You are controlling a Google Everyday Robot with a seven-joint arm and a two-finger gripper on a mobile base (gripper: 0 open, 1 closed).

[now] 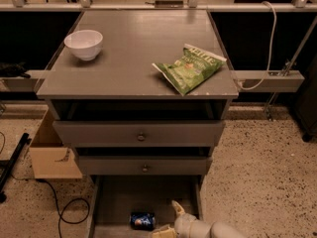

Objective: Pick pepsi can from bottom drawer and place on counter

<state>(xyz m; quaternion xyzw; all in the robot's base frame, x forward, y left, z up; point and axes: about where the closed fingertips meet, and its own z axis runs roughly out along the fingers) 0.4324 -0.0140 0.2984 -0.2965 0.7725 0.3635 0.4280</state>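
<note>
Grey cabinet [220,114], centre frame; two knobbed upper drawers [99,133] stand slightly out.
Surface [133,48], upper centre, carries two items.
Bottom drawer [124,197], lower centre, pulled open; its front is cut off by the frame's bottom edge and its back is shaded by the drawer above.
Cardboard box [52,155], lower left, partly hidden by the cabinet.
Green chip bag [189,67], right of middle on the surface, near the front edge.
White bowl [83,44], upper left of the surface.
Tool [170,220], bottom centre, inside the bottom drawer; arm cropped by the frame; fingers spread wide, holding nothing.
Pepsi can [142,220], on its side on the drawer floor, just left of the tool; whether they touch cannot be told.
</note>
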